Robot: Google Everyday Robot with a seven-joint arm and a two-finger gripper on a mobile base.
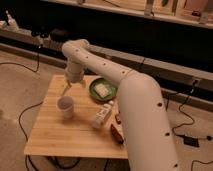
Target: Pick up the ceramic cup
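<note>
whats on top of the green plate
A pale block lies on the plate; what's under it is covered. The gripper hangs left of the plate, above the cup.

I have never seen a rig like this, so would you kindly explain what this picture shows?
The big white tube is a robot arm, seen by one camera that looks down on a wooden table. The arm bends over and ends in a gripper, its two-fingered hand, which hangs just above a small pale cup. The cup stands on the table and the gripper holds nothing yet. Also on the table are a green plate with something pale on it, a white carton and a dark red packet near the arm.
</note>
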